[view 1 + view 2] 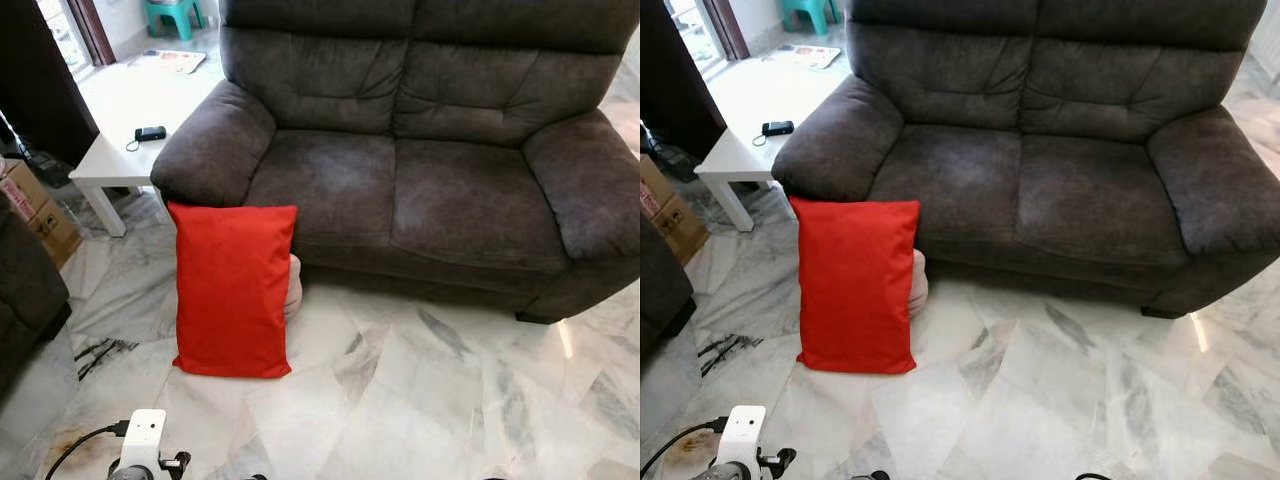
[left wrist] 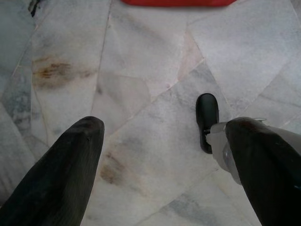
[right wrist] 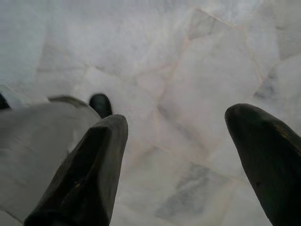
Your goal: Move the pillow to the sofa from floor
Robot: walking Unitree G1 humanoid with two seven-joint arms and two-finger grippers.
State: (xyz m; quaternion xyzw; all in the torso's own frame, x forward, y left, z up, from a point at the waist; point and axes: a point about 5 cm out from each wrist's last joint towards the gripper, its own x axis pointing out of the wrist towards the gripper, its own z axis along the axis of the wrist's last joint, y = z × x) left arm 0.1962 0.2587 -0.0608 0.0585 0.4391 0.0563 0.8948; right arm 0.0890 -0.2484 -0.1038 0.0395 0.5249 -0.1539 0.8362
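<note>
Left end effector [image 2: 160,155] and right end effector [image 3: 176,160], both with fingers spread and empty, hang low over the marble floor [image 1: 420,400]. Nothing is done yet: the pillow [image 1: 232,290] stands on the floor, leaning against the sofa [image 1: 400,190] front below its armrest. Pickup, lift and placement remain. A white surface [image 1: 110,150] carrying a small black device [image 1: 150,133] stands beside the sofa; the approach looks unobstructed.
</note>
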